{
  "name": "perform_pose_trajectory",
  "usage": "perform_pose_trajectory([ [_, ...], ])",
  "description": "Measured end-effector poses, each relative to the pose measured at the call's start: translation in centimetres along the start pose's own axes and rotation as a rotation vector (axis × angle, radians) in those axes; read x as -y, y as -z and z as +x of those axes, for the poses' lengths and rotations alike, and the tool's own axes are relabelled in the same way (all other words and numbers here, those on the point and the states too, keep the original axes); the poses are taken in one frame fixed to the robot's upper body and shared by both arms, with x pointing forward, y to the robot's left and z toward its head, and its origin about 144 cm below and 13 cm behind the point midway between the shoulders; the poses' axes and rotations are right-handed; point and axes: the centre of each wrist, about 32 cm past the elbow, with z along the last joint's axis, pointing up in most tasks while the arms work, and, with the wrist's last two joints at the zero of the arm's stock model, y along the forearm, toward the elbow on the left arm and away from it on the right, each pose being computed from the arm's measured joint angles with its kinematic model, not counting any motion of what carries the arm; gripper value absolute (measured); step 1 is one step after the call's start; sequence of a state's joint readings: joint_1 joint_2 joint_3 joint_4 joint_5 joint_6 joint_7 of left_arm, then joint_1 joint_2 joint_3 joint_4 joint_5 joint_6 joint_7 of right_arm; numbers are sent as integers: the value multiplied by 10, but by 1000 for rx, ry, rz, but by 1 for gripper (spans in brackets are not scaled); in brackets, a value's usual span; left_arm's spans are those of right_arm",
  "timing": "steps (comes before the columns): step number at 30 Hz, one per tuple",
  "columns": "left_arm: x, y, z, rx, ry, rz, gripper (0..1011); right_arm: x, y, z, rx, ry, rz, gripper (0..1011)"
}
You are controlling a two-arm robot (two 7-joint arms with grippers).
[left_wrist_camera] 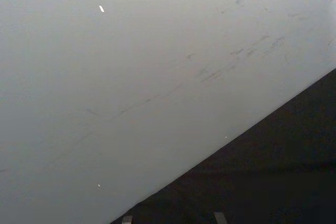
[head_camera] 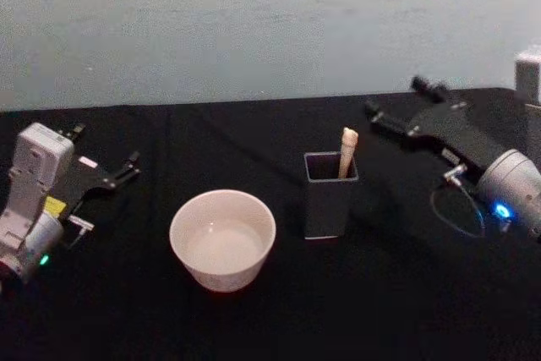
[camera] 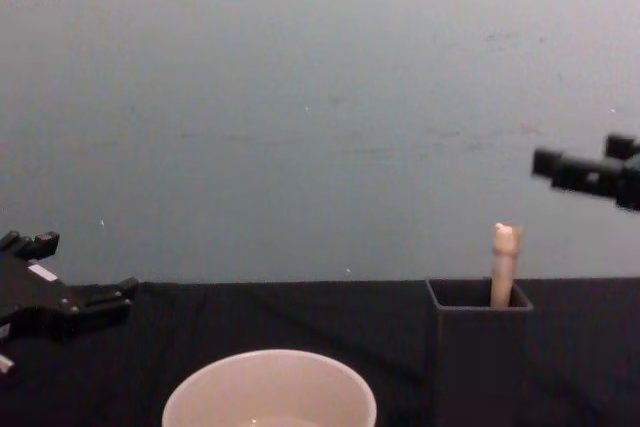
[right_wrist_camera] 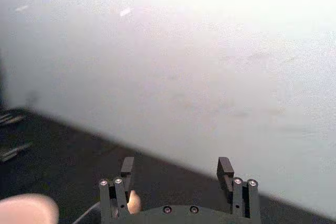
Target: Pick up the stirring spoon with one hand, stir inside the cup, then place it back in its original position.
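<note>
The cup (head_camera: pixel 222 239) sits left of the dark holder (head_camera: pixel 329 194). The stirring spoon (head_camera: pixel 347 153) looks light, thin and slippery, so grab its bear knob. The right hand (head_camera: pixel 397 106) is moving, spread, right of the holder; the left hand (head_camera: pixel 118 173), spread too, rests left of the cup.

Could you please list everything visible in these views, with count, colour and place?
Wide round cream-white cup: one, cream-white, front centre of the table.
Dark grey square-sided holder: one, dark grey, to the right of the cup, apart from it.
Slim stirring spoon with cream-beige handle: one, beige, standing in the holder, handle poking out.
Black-covered table: one, black, under everything.
Pale grey wall: one, behind the table.
Left gripper: one, black, far left, nothing held.
Right gripper: one, black, open, raised at the right beyond the holder.
</note>
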State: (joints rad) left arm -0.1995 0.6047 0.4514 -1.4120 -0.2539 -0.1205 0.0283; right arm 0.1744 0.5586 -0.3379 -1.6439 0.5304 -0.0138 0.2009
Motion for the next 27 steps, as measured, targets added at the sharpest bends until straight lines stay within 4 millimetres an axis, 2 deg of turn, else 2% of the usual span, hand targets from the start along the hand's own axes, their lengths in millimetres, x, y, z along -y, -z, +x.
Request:
perform_pose_trajectory([
  [6, 0, 0, 0, 0, 0, 0, 1001, -2, 16, -12, 104, 228, 75, 1002],
  [9, 0, 0, 0, 0, 0, 0, 1001, -3, 25, -13, 140, 285, 53, 1002],
  [11, 0, 0, 0, 0, 0, 0, 1001, -1, 39, -13, 174, 326, 11, 1000],
  [18, 0, 0, 0, 0, 0, 0, 1001, 10, 68, -13, 214, 350, -117, 1002],
  [27, 0, 0, 0, 0, 0, 0, 1001, 15, 83, -12, 208, 349, -213, 1002],
])
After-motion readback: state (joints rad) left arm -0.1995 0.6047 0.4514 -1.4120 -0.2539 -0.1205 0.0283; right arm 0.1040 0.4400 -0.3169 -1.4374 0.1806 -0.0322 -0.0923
